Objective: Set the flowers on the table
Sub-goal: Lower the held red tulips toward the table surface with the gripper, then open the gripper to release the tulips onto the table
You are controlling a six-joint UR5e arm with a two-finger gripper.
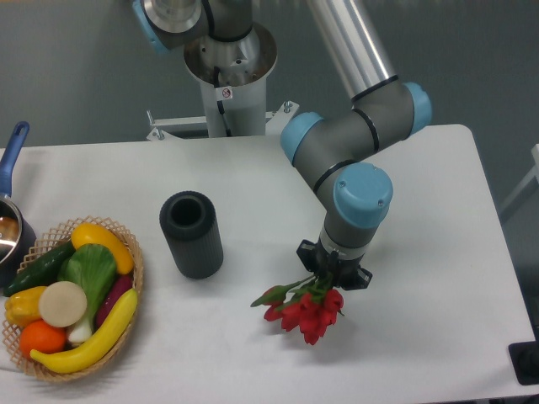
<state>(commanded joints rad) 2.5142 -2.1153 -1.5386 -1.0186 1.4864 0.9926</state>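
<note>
White table (pixel 438 210), bare patch front-centre. Gripper (pixel 329 276) is clamped on the stems of the flowers (pixel 305 306), blooms hanging low, right of the black vase (pixel 191 234). Lower until blooms rest flat, then release, retract straight up.

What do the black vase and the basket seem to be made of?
The black vase: probably foam or rubber, matte, with fine vertical ribs and no shine. The basket: woven wicker or a look-alike, tan, with open lattice weave showing along its rim.
</note>
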